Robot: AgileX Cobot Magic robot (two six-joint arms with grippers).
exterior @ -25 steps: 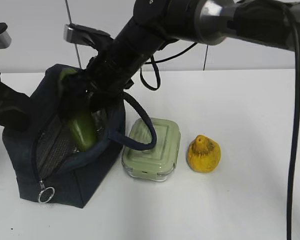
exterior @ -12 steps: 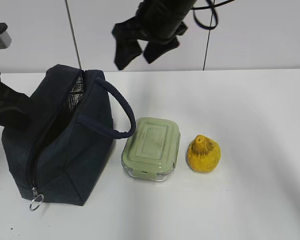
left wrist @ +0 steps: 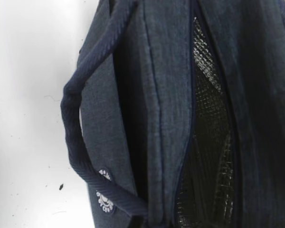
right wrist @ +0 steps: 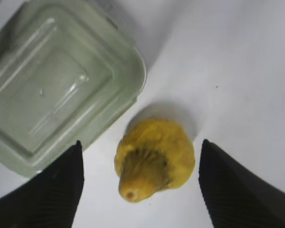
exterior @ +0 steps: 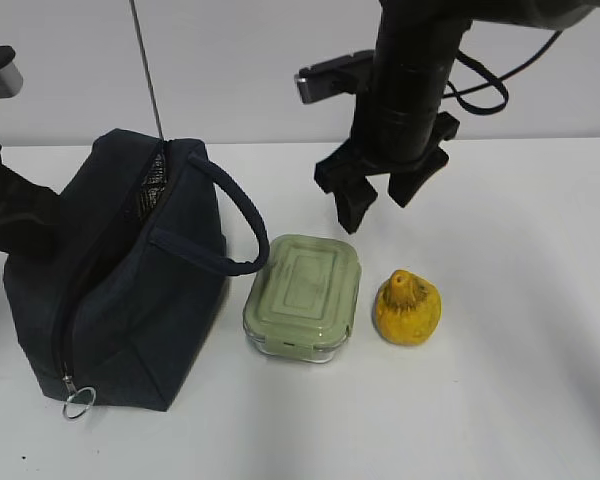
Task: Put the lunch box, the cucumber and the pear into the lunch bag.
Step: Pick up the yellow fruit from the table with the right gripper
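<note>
No cucumber visible; lunch bag [exterior: 130, 290] interior dark, left pincer unseen.

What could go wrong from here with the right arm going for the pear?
1. The pear sits close beside the lunch box; in the right wrist view the open right gripper straddles it, and one finger hangs near the box edge, so descending may clip or shove the box.
2. The pear is lumpy and squat; it could roll or slip on closing.
3. The lunch bag opening looks narrow and sagging, so a drop-in may snag.
</note>
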